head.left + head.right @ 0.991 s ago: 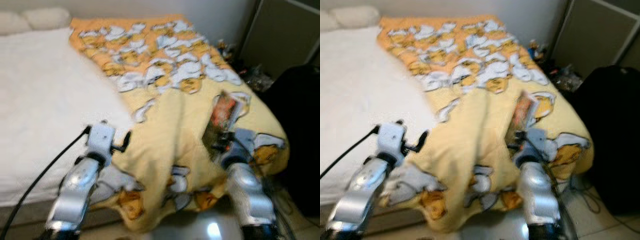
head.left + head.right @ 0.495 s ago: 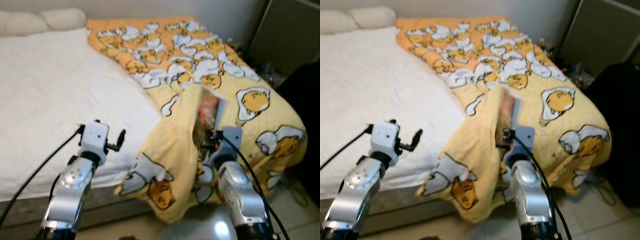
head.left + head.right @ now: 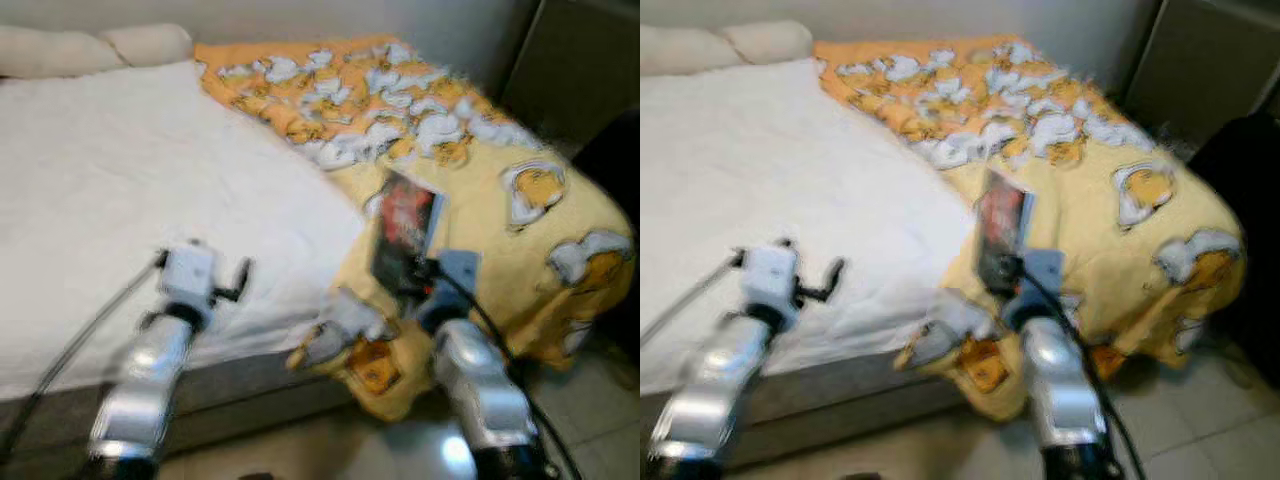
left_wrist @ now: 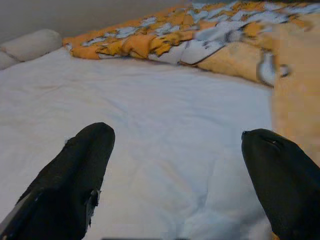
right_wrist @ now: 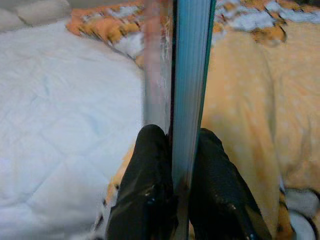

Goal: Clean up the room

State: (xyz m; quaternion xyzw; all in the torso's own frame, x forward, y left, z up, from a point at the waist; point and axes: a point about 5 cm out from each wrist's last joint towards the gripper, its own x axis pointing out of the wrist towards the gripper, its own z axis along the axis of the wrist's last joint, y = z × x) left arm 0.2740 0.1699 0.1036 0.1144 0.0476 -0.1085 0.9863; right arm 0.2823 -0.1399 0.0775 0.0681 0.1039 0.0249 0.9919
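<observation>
The right gripper (image 5: 174,150) is clamped on a thin book (image 3: 404,226), held upright over the yellow blanket (image 3: 497,245) at about 1 o'clock from the robot. The left gripper (image 4: 177,150) hovers with fingers spread wide above the white sheet (image 3: 130,180) at 11 o'clock. Pillows (image 3: 90,45) lie at the bed's far end

Both my arms are stretched out in front of me, elbows low, wrists angled up a bit. My left gripper (image 4: 177,165) is just hanging there with its fingers (image 4: 75,175) spread wide, nothing between them. My right gripper (image 5: 172,150) is out about as far forward as the left, fingers (image 5: 150,165) squeezed tight from both sides on a thin flat book (image 3: 405,225), holding it upright on its edge.
</observation>
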